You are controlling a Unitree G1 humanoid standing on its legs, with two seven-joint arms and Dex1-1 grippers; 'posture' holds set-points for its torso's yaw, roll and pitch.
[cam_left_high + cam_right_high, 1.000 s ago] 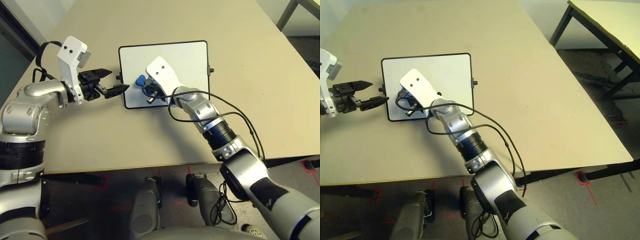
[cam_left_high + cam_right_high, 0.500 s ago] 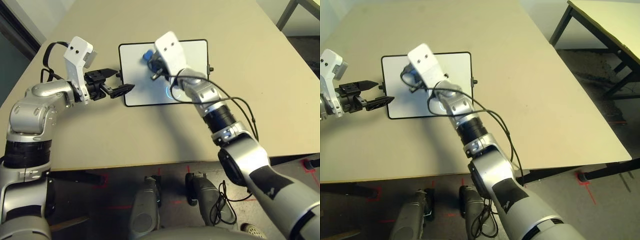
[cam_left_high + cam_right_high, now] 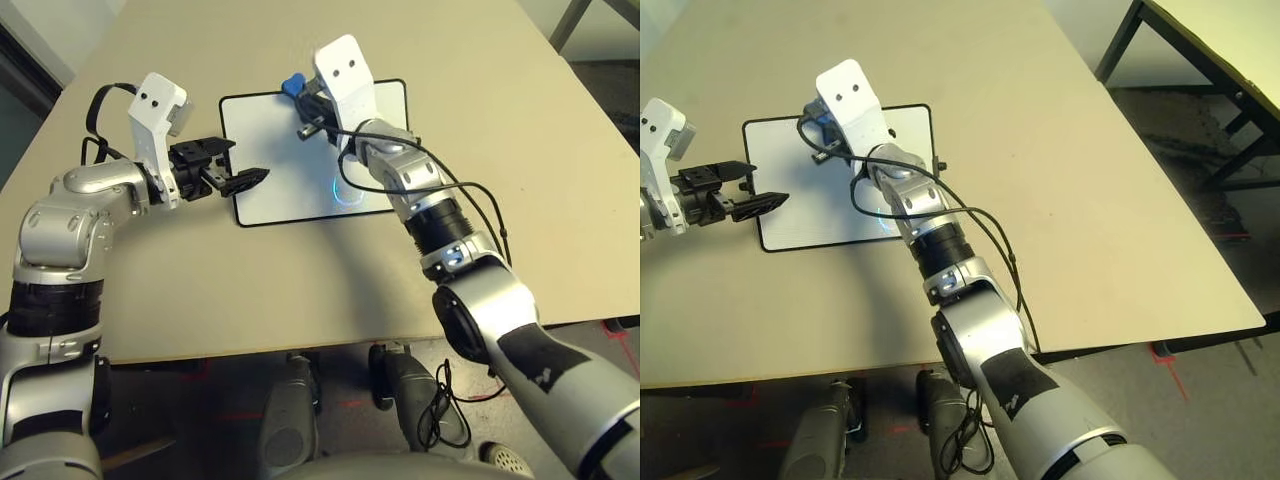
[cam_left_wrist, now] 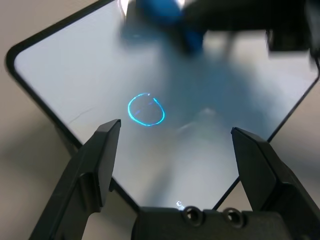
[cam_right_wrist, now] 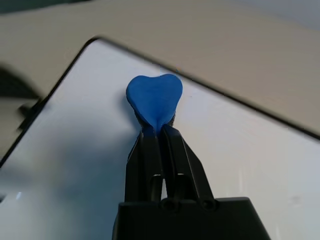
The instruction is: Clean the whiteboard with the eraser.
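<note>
Left gripper [image 3: 232, 165] at the whiteboard's [image 3: 275, 160] left short edge, fingers spread apart with nothing between them, lower fingertip over the board's near-left part. Whiteboard flat on the tan table [image 3: 520, 180], slightly skewed. Small blue ring of light reflected on the white surface, between the spread fingers as seen from the left wrist. Further right, right gripper [image 5: 156, 131] pinched tight on the eraser [image 5: 154, 97], blue block sticking out past the fingertips. Eraser over the board's far edge, near the middle; contact with the surface not clear. Black cable [image 3: 470, 205] looped along the right forearm.
</note>
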